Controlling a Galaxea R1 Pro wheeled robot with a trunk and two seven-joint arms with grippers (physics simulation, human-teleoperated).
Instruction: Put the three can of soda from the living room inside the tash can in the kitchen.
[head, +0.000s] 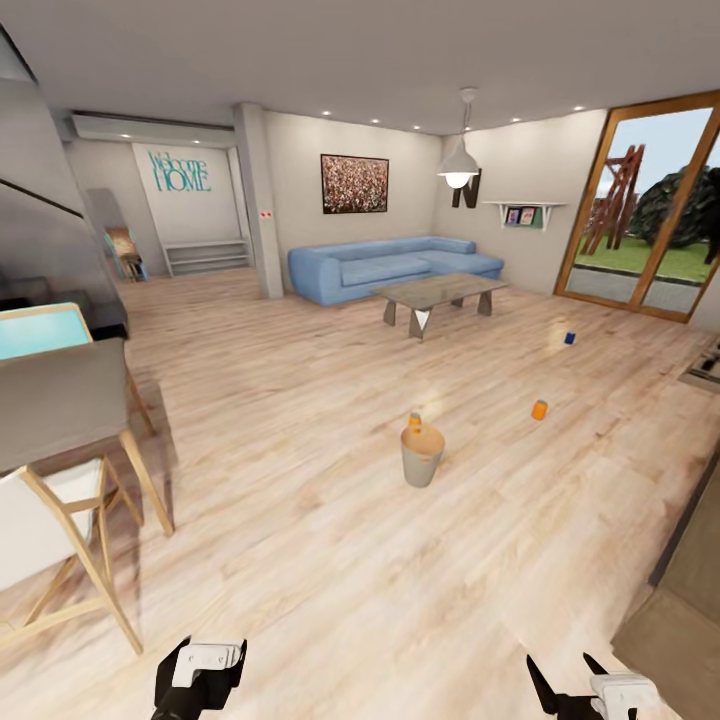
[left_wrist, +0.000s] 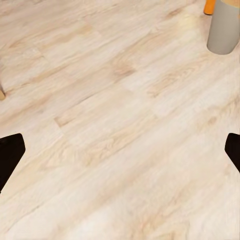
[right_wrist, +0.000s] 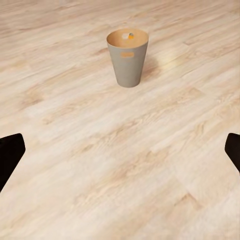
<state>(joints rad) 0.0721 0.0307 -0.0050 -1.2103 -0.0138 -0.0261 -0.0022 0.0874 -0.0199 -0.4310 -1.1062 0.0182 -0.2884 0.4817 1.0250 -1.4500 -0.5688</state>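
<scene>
The grey bin (head: 422, 458) with its orange-brown inside stands on the light wood floor, a few steps ahead of me. One orange can (head: 415, 421) stands right behind it. Another orange can (head: 539, 409) is farther right, and the blue can (head: 570, 338) is beyond that, toward the glass doors. My left gripper (head: 205, 655) and right gripper (head: 565, 682) hang low at the picture's near edge, both open and empty. The left wrist view catches the bin (left_wrist: 223, 30) and an orange can (left_wrist: 210, 5). The right wrist view faces the bin (right_wrist: 128, 57); a small pale-orange spot shows in its mouth, unclear what.
A wooden chair (head: 60, 540) and a counter (head: 60, 395) stand close on my left. A dark cabinet edge (head: 690, 560) is at my right. The blue sofa (head: 390, 265), grey low table (head: 440, 295) and glass doors (head: 650, 220) are far ahead.
</scene>
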